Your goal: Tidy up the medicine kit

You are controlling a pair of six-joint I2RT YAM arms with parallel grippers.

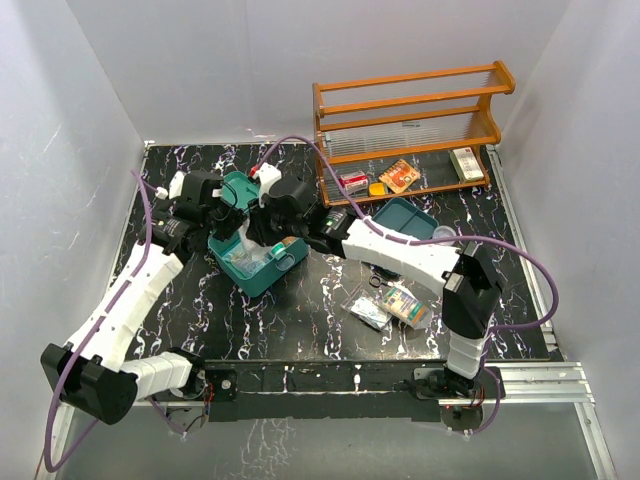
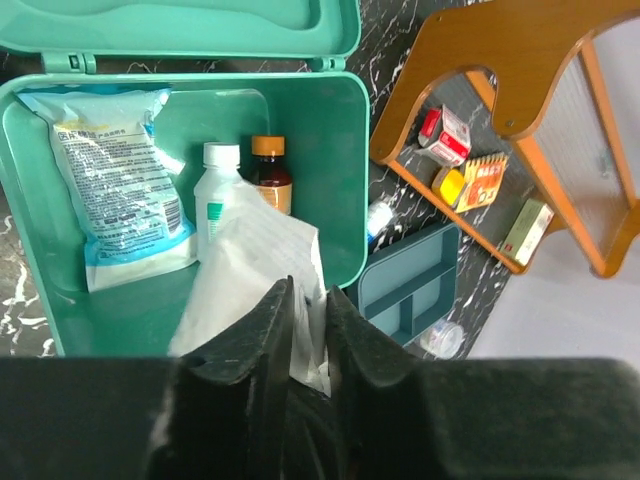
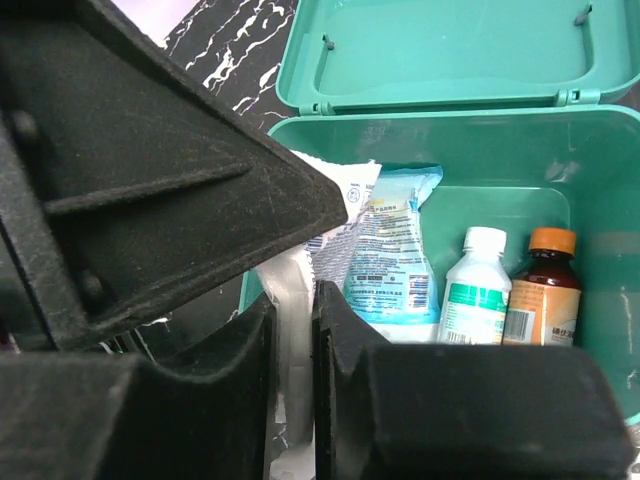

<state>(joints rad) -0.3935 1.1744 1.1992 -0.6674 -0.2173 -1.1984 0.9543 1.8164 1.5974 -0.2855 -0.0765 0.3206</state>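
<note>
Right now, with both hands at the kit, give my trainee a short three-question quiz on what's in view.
1. True or false: the kit's lid is shut.
2. What do the left hand and right hand both pinch? A) a spoon B) the white pouch C) a syringe
3. Fill in: the brown bottle in the kit has an ____ cap.
Key: 1 false; 2 B; 3 orange.
</note>
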